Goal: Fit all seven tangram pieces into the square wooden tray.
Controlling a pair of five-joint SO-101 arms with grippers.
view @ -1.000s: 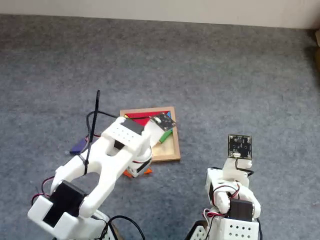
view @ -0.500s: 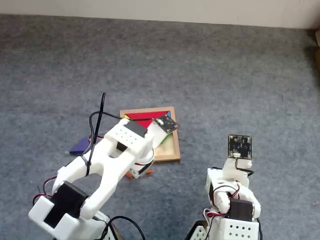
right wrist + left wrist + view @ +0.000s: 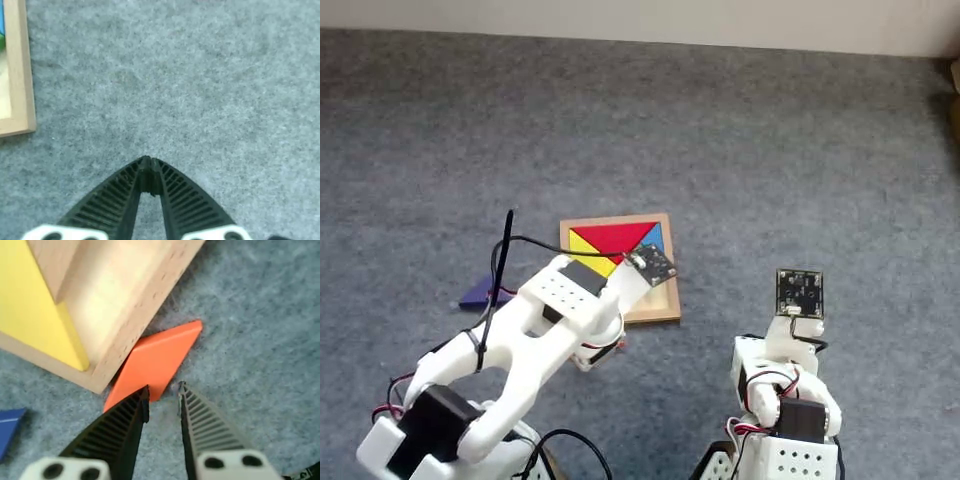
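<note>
Soft, even light — faint shadows

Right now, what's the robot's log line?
left fingers: open at orange piece | right fingers: shut over carpet | orange piece: outside tray

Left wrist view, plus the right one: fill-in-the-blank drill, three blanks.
The piece against the tray's outer rim is coloured ____.
The left claw, its tips at that piece's edge, is ____.
The right claw, over bare carpet, is ____.
Missing words: orange; open; shut.
</note>
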